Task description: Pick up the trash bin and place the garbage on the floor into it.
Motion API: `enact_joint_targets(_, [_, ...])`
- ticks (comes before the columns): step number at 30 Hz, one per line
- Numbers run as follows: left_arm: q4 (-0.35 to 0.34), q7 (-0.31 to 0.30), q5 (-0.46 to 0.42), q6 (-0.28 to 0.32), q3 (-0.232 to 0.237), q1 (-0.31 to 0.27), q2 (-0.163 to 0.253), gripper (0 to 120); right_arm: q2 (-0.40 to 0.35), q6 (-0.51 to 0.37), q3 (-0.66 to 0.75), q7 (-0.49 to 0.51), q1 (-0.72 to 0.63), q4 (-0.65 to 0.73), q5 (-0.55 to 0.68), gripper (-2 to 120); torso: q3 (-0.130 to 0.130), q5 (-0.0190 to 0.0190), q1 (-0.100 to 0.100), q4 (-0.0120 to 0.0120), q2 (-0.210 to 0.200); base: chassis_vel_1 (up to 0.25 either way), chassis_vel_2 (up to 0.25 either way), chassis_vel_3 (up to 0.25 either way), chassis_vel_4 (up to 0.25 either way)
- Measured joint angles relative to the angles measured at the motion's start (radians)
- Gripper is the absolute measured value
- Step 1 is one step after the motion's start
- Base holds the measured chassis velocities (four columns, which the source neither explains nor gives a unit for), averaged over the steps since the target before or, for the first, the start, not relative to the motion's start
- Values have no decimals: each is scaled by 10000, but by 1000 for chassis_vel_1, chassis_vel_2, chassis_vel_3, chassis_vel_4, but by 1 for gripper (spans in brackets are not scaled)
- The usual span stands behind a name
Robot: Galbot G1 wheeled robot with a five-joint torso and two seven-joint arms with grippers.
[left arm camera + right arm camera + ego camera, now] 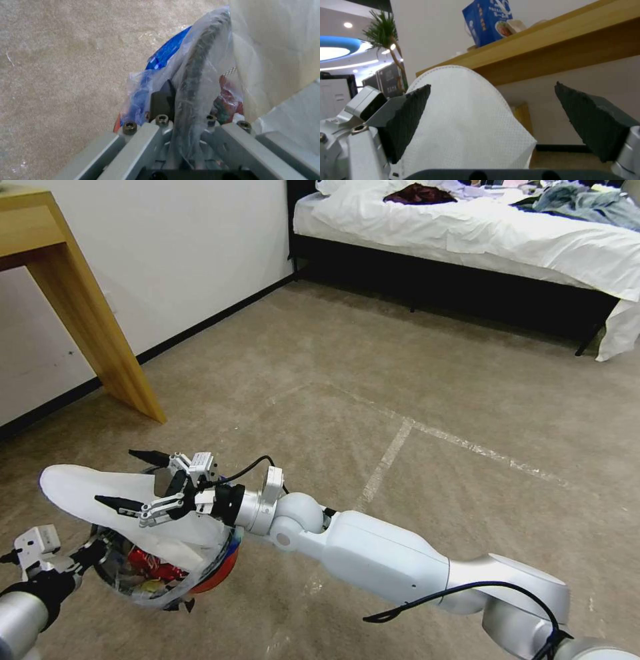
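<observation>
Head view: our left gripper [87, 560] clamps trash bin [213, 570] rim, bin held above floor [400, 380]. Right gripper [127, 480], jaws wide, over white slipper [87, 490] resting half in bin. We judge litter mostly binned; slipper unseated, carpet nearby looks clean.

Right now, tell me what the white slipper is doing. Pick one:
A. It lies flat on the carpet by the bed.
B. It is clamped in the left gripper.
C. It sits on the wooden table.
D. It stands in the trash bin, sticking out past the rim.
D: the white slipper has one end down in the trash bin, the rest jutting past the rim; the right gripper is open around it, and the left gripper grips the rim.
</observation>
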Motion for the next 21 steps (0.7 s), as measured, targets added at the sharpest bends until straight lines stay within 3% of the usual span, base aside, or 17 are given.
enact_joint_targets(21, [51,-11,20,-1,11,-39,0,1,-44,-144,348,237,228,534,71,93,0,0,0,1,0,0,0,0,0])
